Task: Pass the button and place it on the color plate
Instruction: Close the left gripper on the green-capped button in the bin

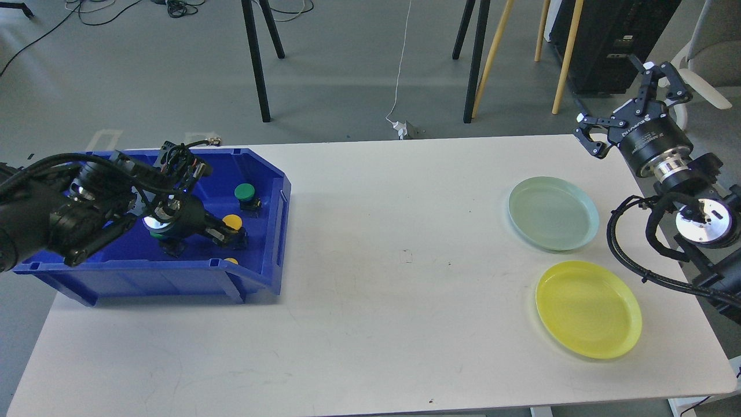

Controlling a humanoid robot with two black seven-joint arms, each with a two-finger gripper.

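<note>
A blue bin (263, 278) stands at the table's left. In it are a green button (244, 191), a yellow button (232, 221), a second yellow button (231, 260) by the front wall, and a green button (155, 235) partly hidden under my left arm. My left gripper (230, 234) is low inside the bin, its tips right at the first yellow button; its dark fingers cannot be told apart. My right gripper (628, 105) is open and empty, raised past the table's far right corner. A pale green plate (553, 212) and a yellow plate (587, 308) lie at the right.
The white table (393, 301) is bare between bin and plates. Chair and stand legs (255, 58) and a cable lie on the floor behind. My right arm's cables (625, 243) hang just beside the plates.
</note>
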